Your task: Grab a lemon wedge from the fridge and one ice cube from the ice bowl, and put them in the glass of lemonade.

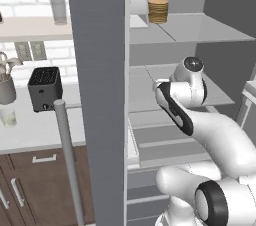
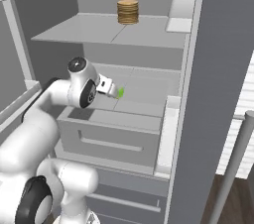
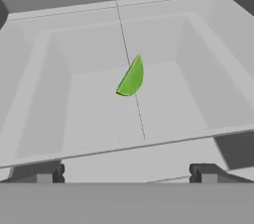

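Gripper (image 3: 126, 173) spread wide & empty, aimed at green lemon wedge (image 3: 131, 77) lying mid-shelf above the fridge (image 2: 218, 69) bin, so I'd go straight down, centre jaws across wedge's thin sides, then close gently.

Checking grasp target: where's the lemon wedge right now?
The lemon wedge lies on the fridge shelf floor, mid-frame in the hand view, just ahead of the open pincer; the right base view shows it at the pincer's tip.

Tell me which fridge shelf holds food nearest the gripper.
The middle shelf: its green lemon wedge lies just past the open gripper. The top shelf's stacked brown rounds sit far above.
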Tool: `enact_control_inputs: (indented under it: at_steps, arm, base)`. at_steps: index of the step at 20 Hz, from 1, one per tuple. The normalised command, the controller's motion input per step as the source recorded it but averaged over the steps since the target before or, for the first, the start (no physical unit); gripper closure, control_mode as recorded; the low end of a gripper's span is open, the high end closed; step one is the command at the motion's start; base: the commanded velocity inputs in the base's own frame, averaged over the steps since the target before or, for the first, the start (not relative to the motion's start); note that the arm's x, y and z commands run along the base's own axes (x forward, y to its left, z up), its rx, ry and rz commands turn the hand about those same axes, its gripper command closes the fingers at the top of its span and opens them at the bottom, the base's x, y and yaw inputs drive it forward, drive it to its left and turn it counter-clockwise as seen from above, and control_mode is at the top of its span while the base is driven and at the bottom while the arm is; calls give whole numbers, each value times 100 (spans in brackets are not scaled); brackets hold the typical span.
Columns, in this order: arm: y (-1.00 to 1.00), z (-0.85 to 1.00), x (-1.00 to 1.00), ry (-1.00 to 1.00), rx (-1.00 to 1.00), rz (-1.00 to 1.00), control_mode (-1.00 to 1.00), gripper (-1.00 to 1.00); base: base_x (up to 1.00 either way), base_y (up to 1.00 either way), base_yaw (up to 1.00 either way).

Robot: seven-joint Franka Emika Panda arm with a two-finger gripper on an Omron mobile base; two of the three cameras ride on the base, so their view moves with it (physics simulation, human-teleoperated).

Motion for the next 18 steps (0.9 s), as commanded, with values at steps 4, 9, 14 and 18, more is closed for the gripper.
enact_control_inputs:
  at_steps: [4,9,14,18]
  arm:
    - [-9,-20,32,2,0,-5,-100,-100]
    - [-5,-29,36,3,0,-4,-100,-100]
    - [-2,-29,40,3,0,-3,-100,-100]
    - [-7,-22,41,5,0,-2,-100,-100]
  base:
    - [0,0,0]
    - [0,0,0]
    - [0,0,0]
    - [0,0,0]
